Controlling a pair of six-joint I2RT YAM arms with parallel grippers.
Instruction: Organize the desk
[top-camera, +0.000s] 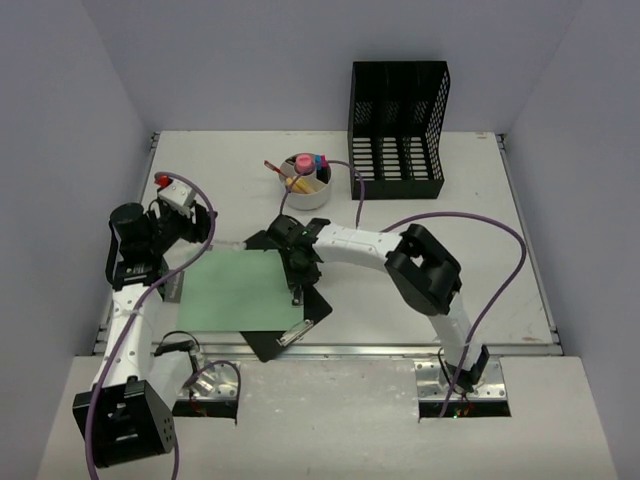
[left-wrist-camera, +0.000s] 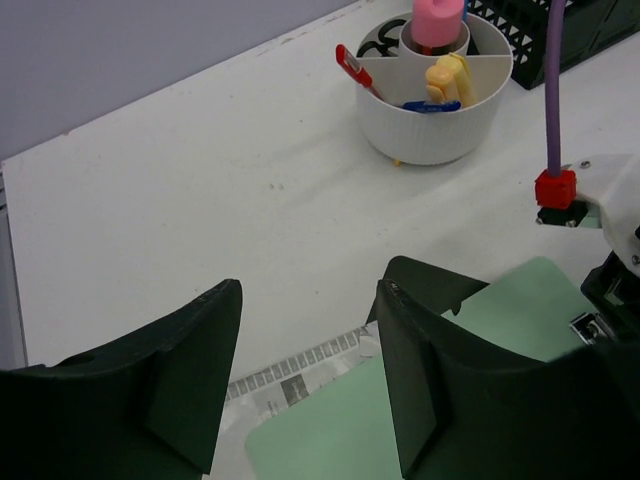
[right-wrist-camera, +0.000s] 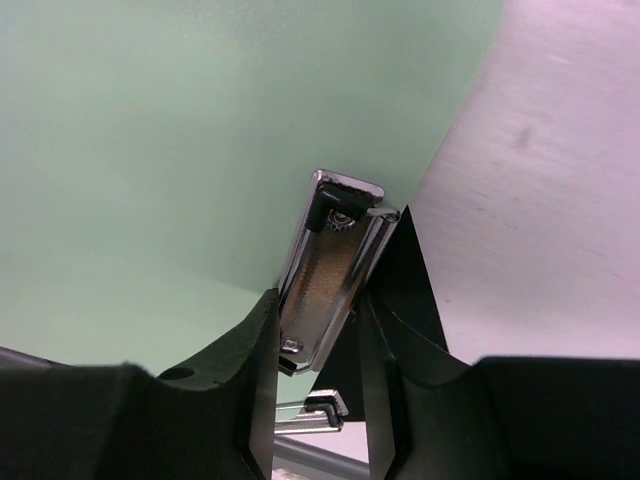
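The white counter (top-camera: 230, 160) fills the middle of the top view, with grey walls on 3 sides and its silver rail (top-camera: 380, 350) along the near edge, just ahead of the 2 arm bases. A black clipboard (top-camera: 265, 345) lies skewed at the centre front, and a pale green sheet (top-camera: 245, 290) covers most of it and spreads left onto the counter. The right hand (right-wrist-camera: 318, 300) reaches down over the sheet's right edge. It is narrow and holds a silver clip (right-wrist-camera: 325, 260), with its 2 dark fingers (right-wrist-camera: 240, 380) pressed to either side of the metal. The left hand (left-wrist-camera: 310, 300) hangs over the counter's left side, above the sheet's far-left corner. It is wide, with nothing between its fingers. A printed grey strip (left-wrist-camera: 290, 370) shows from under the sheet's edge there. A round white cup (top-camera: 308, 192) stands on the counter at the far centre, well apart from both hands. It holds a pink cylinder in its middle well, something yellow and a blue clip in a side well, and a red pen (left-wrist-camera: 355, 70) leaning out over the rim. A black mesh rack (top-camera: 398, 130) with 3 slots stands upright at the far right. A purple cable (top-camera: 357, 195) runs between cup and rack.
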